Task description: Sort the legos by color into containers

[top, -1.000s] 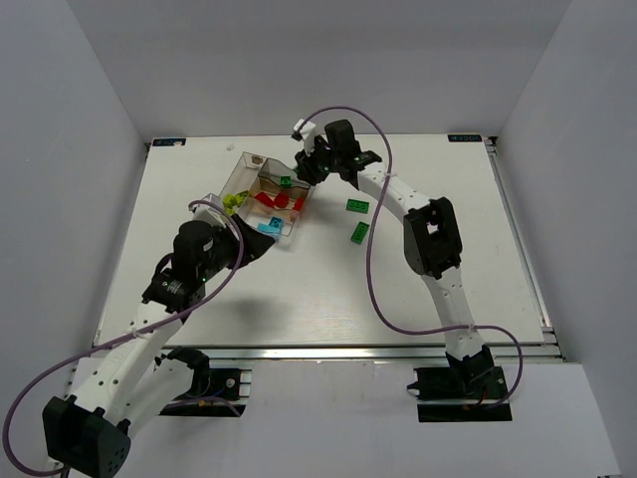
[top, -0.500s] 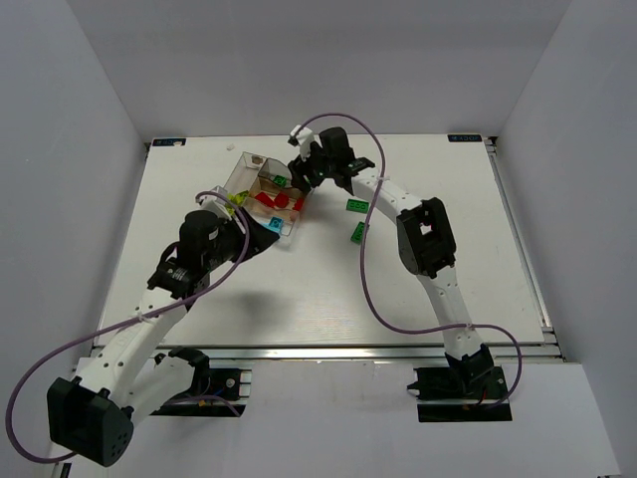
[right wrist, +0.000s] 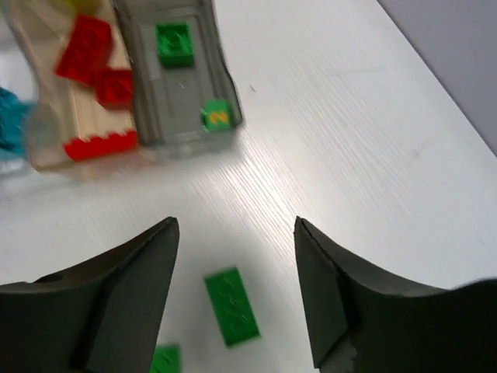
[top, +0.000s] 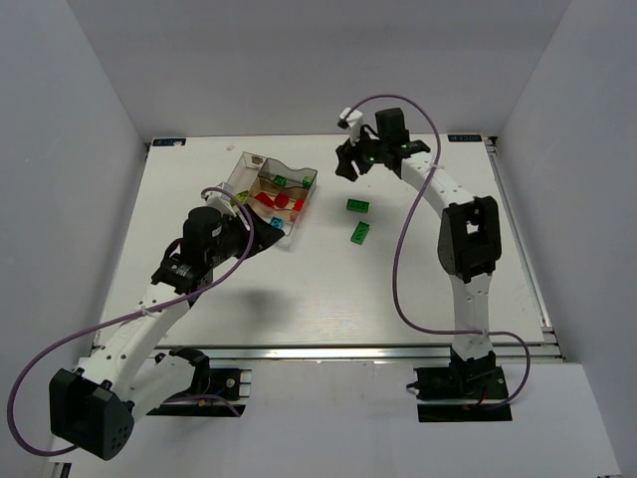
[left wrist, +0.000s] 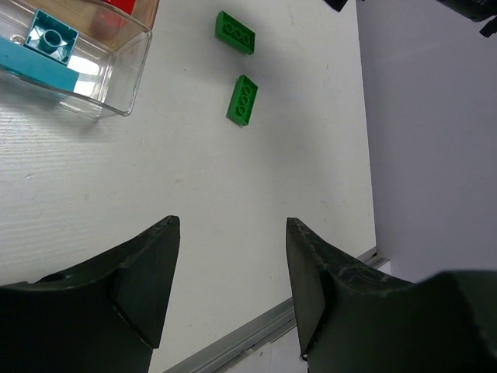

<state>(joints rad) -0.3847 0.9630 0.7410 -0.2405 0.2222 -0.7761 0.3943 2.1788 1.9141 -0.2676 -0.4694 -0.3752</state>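
Note:
The clear tray (top: 243, 170) sits at the back left of the table and holds red (top: 278, 200), light blue (top: 267, 227), yellow-green (top: 232, 201) and green (top: 280, 180) legos in separate compartments. Two dark green legos (top: 357, 206) (top: 360, 232) lie on the table to its right. My right gripper (top: 346, 162) is open and empty, above the table right of the tray. In the right wrist view it (right wrist: 235, 225) hovers over one green lego (right wrist: 231, 305). My left gripper (top: 259, 237) is open and empty at the tray's near corner (left wrist: 124, 85). Both loose green legos (left wrist: 234, 33) (left wrist: 242, 99) lie ahead of it.
The table's metal front edge (left wrist: 256, 330) runs just past my left fingers. White walls enclose the table on the left, right and back. In the right wrist view the tray's grey compartment (right wrist: 186, 93) holds two green legos (right wrist: 174, 43) (right wrist: 217, 115).
My right gripper has drawn back to the right, away from the tray's green compartment. My left arm has edged forward towards the tray's near corner.

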